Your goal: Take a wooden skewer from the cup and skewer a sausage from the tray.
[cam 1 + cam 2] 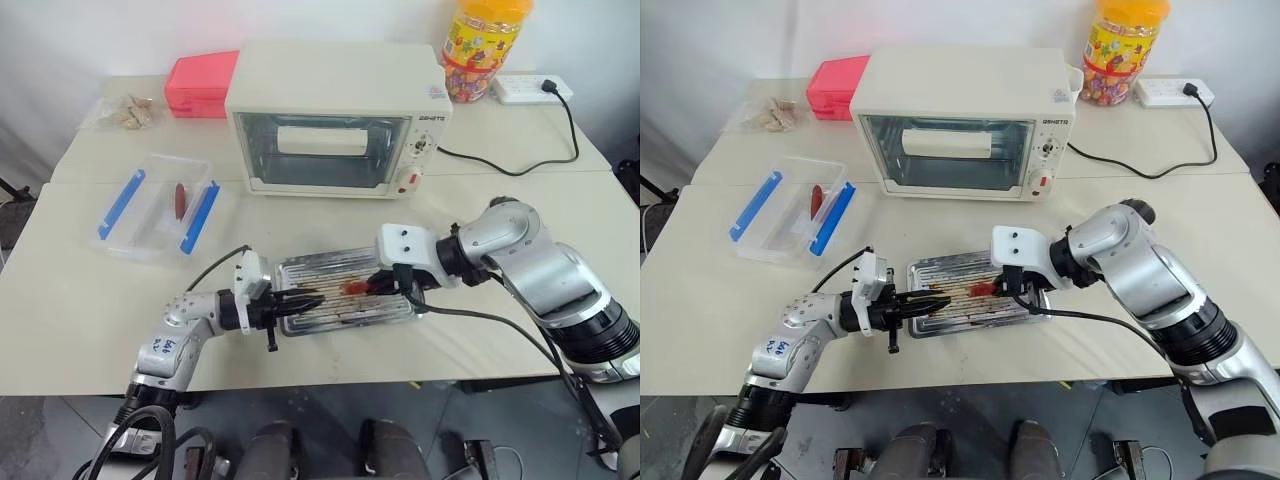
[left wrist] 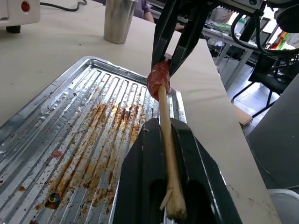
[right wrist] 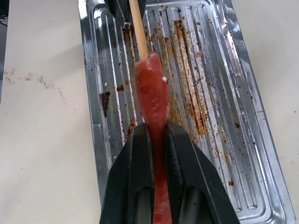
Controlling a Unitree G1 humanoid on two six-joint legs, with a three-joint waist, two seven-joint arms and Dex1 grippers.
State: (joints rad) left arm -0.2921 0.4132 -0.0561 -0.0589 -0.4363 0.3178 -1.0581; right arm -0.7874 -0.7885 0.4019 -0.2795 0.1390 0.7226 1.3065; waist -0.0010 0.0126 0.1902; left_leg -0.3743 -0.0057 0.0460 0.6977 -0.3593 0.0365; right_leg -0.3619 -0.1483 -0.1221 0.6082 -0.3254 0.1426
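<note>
While both arms meet over the tray, the relation to watch: skewer and sausage share one line, end to end.
Left gripper (image 1: 300, 301): clenched on the skewer (image 2: 167, 140); the stick lies along its fingers and points level toward the right arm.
Skewer tip: already inside the near end of the sausage (image 3: 153, 88); how deep cannot be told.
Sausage: held just above the tray (image 1: 300, 268), long axis in line with the stick; its far end is pinched by the right gripper (image 3: 156, 135).
Right gripper: closed on the sausage, angled down from the opposite side; its fingers flank the meat.
Next move, as I judge it: push along that shared axis; any sideways drift could split the sausage.
Cup (image 2: 118, 19): upright beyond the tray, apart from both grippers.
</note>
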